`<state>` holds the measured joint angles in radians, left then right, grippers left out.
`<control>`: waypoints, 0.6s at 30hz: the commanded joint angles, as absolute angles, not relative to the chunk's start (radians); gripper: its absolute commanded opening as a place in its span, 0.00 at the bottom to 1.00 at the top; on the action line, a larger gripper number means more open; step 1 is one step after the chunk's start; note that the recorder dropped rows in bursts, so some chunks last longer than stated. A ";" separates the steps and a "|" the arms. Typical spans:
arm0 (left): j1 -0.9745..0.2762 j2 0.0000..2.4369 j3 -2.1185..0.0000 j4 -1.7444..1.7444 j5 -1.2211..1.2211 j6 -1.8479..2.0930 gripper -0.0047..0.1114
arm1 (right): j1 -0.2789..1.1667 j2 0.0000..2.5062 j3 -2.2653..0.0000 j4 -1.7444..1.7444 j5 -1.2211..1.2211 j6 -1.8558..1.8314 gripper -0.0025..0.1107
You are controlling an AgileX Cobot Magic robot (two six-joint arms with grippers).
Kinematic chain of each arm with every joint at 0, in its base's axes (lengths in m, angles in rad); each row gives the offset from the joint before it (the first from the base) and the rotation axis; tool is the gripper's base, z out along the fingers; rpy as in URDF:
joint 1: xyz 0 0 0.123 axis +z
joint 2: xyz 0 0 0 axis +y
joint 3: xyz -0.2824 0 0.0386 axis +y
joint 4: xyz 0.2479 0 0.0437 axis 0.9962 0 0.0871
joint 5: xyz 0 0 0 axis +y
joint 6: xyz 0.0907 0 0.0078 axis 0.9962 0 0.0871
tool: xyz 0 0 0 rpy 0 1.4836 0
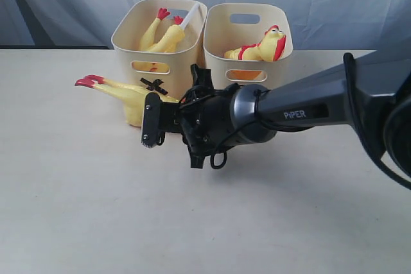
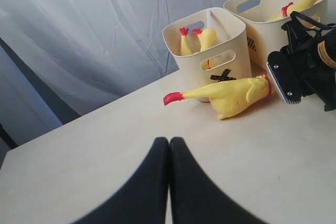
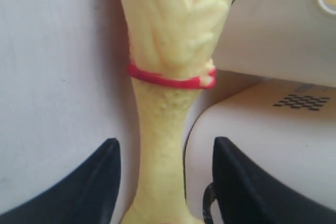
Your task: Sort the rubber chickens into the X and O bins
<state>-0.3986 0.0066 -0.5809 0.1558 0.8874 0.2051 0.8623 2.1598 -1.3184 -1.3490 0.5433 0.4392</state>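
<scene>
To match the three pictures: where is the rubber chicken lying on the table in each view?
Exterior view: chicken left of centre, before the X bin.
Left wrist view: chicken right of centre, beside that bin.
Right wrist view: chicken in the middle, neck inside the open right hand.
Shared landmark: the X bin.

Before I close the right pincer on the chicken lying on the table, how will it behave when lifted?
Probably floppy: the chicken looks like soft rubber, so held at the thin neck that the open right pincer straddles, body and legs would likely droop. Lying close beside the X bin, it may brush that wall.
</scene>
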 commanded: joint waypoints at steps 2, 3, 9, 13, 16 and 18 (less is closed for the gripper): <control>-0.404 0.000 -0.577 0.157 0.890 0.196 0.04 | 0.838 2.167 -1.323 -1.360 0.530 0.449 0.48; -0.404 0.000 -0.577 0.157 0.890 0.196 0.04 | 0.838 2.169 -1.323 -1.360 0.530 0.449 0.48; -0.404 0.000 -0.577 0.157 0.890 0.196 0.04 | 0.838 2.192 -1.323 -1.394 0.529 0.449 0.48; -0.404 0.000 -0.577 0.157 0.890 0.196 0.04 | 0.838 2.212 -1.323 -1.430 0.552 0.451 0.48; -0.404 0.000 -0.577 0.157 0.890 0.196 0.04 | 0.838 2.217 -1.323 -1.443 0.555 0.478 0.48; -0.404 0.000 -0.577 0.157 0.890 0.196 0.04 | 0.838 2.228 -1.340 -1.443 0.561 0.495 0.48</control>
<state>-0.3986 0.0066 -0.5809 0.1558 0.8874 0.2031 0.8434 2.2179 -1.3216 -1.4294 0.5496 0.4701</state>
